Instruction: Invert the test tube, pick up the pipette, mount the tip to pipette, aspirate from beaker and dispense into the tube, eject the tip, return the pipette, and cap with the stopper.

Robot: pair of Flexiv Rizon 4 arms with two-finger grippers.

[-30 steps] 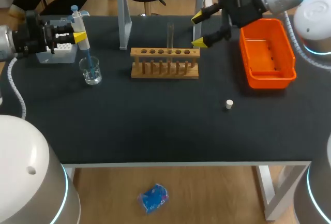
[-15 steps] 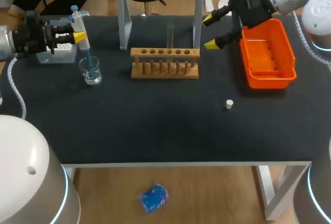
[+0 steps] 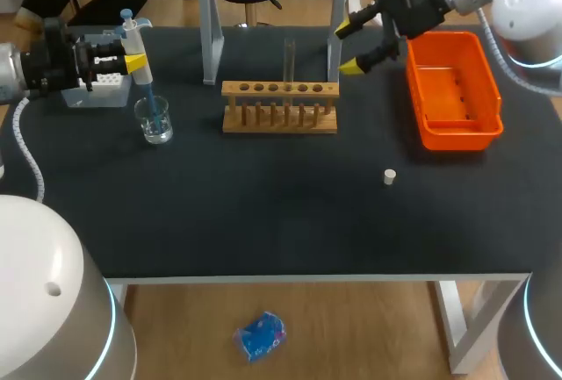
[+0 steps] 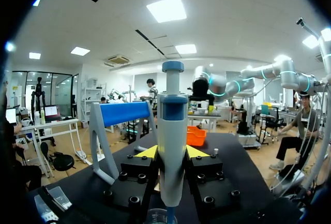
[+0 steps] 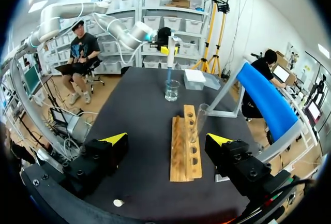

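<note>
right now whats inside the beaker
The blue tip of the pipette, held upright by the left gripper, reaches down into the glass beaker. Whether liquid is in there, and how deep the tip's end goes, cannot be told through the glass.

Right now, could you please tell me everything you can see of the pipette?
The pipette has a pale grey barrel with a blue collar and a blue plunger button on top, plastic by its look, and a blue tip mounted below. It stands upright, clamped from two sides between the left gripper's yellow-tipped fingers. Its tip reaches down into the glass beaker.
</note>
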